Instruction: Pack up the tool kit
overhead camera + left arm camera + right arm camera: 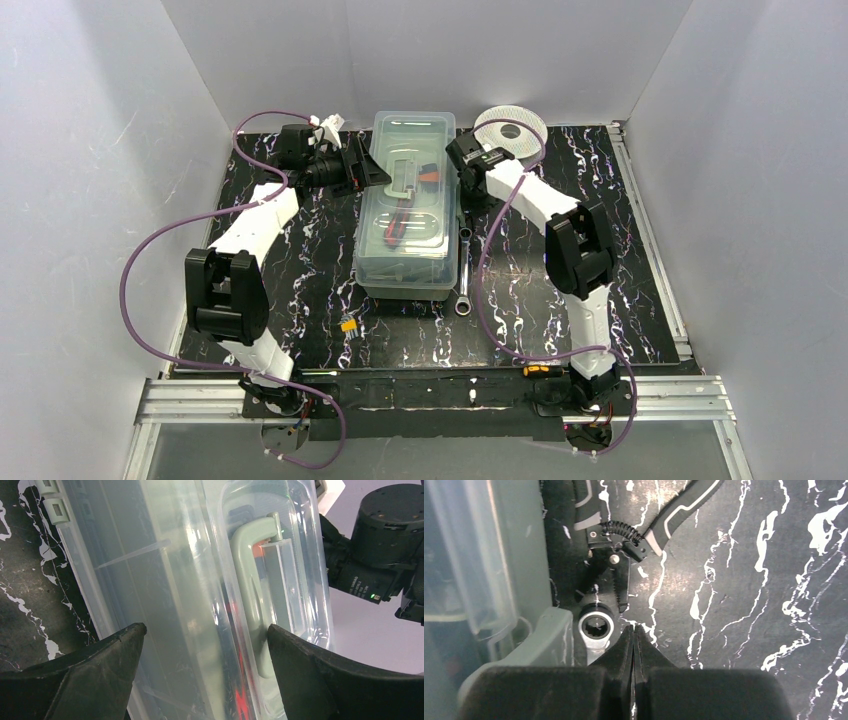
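Observation:
The pale green toolbox [404,262] stands mid-table with its translucent lid [175,580] down and the handle [248,587] lying flat on it. Red-handled tools show dimly through the lid. My left gripper [376,171] is open, its jaws [203,630] spread wide over the lid's left half, nothing between them. My right gripper [465,188] is shut and empty, low beside the box's right wall. Its tips [634,628] are just right of the wrench's ring end [596,626]. The wrench [463,272] lies on the table along the box. Black pliers [616,542] lie beyond it.
A round white spool [510,129] sits at the back right behind my right wrist. A small yellow piece [349,326] lies on the table in front of the box. Grey walls close in the marbled black table [620,250] on three sides.

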`<state>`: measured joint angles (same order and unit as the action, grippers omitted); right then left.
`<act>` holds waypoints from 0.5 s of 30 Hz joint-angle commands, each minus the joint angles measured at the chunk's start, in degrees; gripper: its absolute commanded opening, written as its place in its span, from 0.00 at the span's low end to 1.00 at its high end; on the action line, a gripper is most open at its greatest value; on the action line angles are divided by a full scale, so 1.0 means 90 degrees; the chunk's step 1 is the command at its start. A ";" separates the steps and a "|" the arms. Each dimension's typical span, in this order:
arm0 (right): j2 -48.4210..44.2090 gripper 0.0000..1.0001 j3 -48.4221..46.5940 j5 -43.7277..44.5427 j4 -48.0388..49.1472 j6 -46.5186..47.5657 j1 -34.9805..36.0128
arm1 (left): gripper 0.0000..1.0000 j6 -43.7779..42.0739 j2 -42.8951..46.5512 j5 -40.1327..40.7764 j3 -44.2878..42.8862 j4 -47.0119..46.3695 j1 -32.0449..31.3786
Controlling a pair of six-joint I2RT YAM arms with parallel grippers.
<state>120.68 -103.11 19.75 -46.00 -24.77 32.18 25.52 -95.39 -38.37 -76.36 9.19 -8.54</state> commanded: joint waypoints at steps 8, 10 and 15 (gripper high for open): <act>0.0481 0.01 -0.0424 0.0076 -0.0050 0.0135 0.0169 | 0.91 -0.0052 -0.0220 -0.0570 -0.0045 0.0512 -0.0380; 0.0561 0.01 -0.0488 -0.0123 -0.0051 0.0118 0.0164 | 0.91 -0.0048 -0.0218 -0.0586 -0.0052 0.0529 -0.0380; 0.0311 0.01 -0.0126 -0.1106 0.0564 0.0092 0.0136 | 0.91 -0.0038 -0.0282 -0.0647 -0.0073 0.0522 -0.0380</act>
<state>124.14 -105.12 20.34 -48.53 -23.07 31.81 25.30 -95.61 -38.48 -76.71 9.61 -8.58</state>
